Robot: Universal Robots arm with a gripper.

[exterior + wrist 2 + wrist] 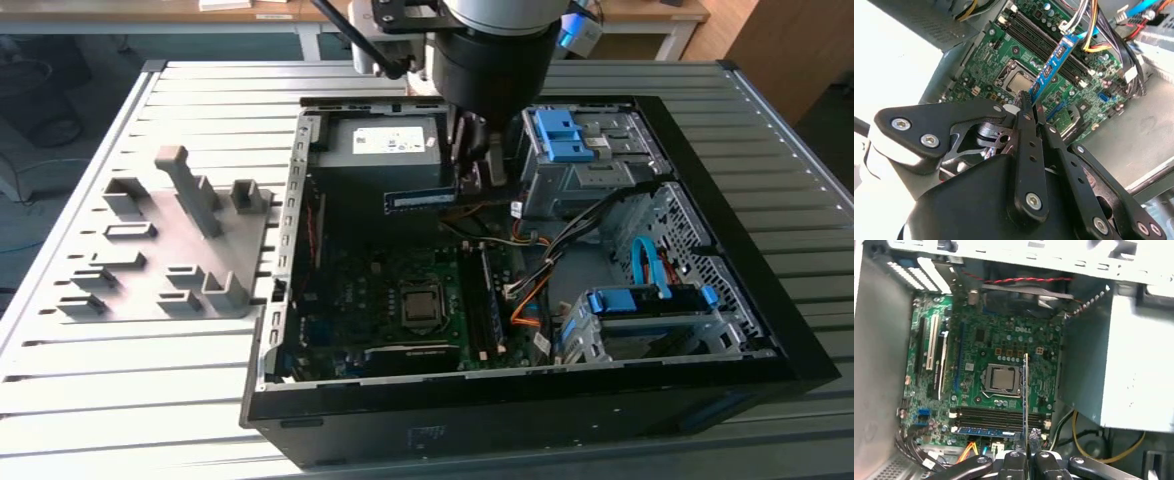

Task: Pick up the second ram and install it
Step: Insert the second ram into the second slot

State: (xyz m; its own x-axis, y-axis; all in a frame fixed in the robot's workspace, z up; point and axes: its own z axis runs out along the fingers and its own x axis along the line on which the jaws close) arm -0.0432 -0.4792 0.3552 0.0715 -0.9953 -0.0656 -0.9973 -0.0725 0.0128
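One pincer (1030, 101), clamping second ram (1054, 65), white-labelled

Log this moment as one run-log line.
gripper: shut on second ram | second ram: held over motherboard, not seated in a slot | site: open computer case

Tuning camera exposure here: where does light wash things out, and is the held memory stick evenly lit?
Second wrist view: the surface beside the motherboard is blown out white, while the second ram in the pincer is evenly lit. First wrist view: the power supply wall glares pale. Exterior view: daylight brightens the table, the case interior sits darker.
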